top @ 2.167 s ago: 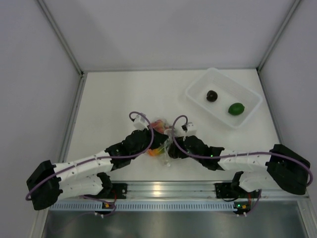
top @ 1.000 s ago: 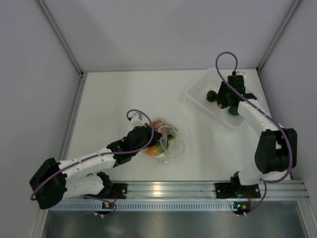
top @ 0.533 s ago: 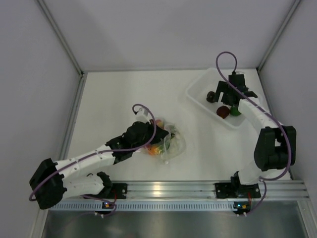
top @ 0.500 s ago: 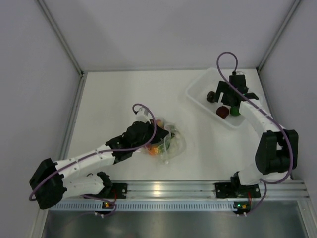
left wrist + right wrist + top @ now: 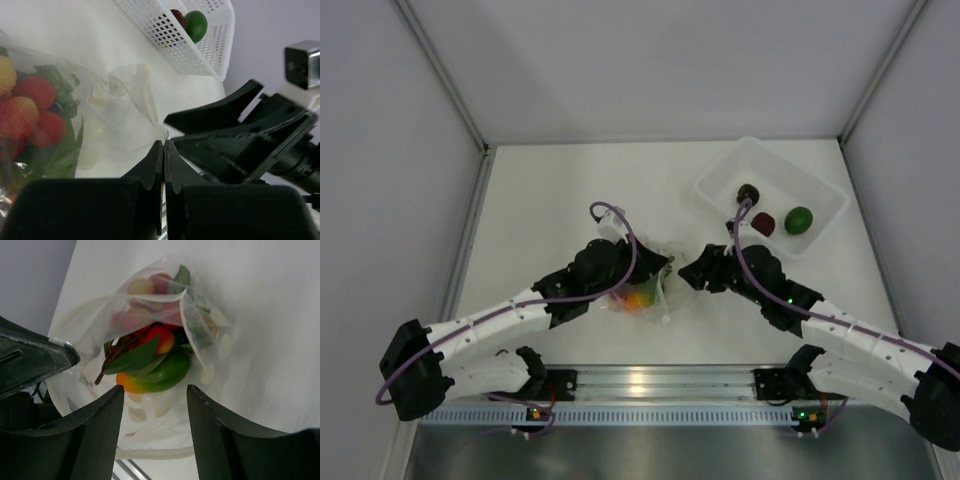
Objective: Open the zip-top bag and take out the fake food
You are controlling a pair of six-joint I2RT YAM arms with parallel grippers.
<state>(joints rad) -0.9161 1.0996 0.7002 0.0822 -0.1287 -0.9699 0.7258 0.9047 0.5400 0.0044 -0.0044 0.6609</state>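
On a grey-walled white table (image 5: 550, 190), the left gripper (image 5: 163, 145) pinches the zip-top bag (image 5: 95, 320), its fake food (image 5: 150, 365) just ahead of the right gripper (image 5: 156, 390), jaws parted, empty.

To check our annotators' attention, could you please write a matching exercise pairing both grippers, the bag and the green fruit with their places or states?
1. left gripper
2. right gripper
3. green fruit
4. zip-top bag

A. lying in the white tub
B. jaws apart, empty, facing the bag
C. between both grippers, fake food inside
D. pinched shut on the bag's edge

Pairs: 1-D, 2-B, 3-A, 4-C
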